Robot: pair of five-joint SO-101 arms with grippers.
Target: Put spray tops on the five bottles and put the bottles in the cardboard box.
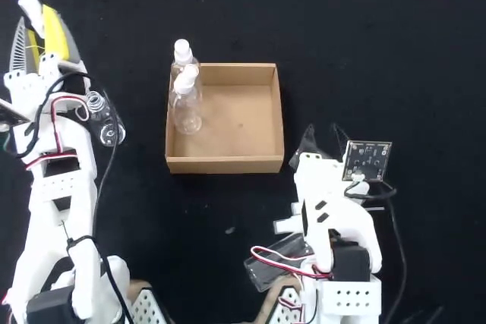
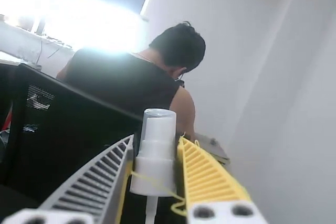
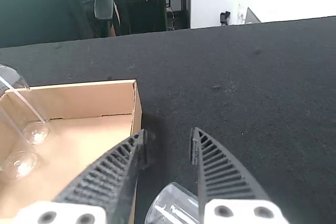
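1. Black table (image 1: 380, 58) seen from above: a cardboard box (image 1: 225, 163) sits mid-table. Two capped bottles (image 1: 186, 104) lean against the box wall nearest the left arm, and an open-necked bottle (image 1: 108, 128) rests beside that arm.
2. Left wrist: the left gripper (image 2: 155, 142) has its fingers clamped on a white spray top (image 2: 157, 129).
3. Right wrist: the right gripper (image 3: 167, 137) has its fingers apart near the box's corner, with a clear bottle (image 3: 170, 205) low between them.

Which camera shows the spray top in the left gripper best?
Left wrist view: the spray top stands close up, pinched in the left gripper. The high view shows the spray top small at that arm's tip. The right wrist view faces the cardboard box.
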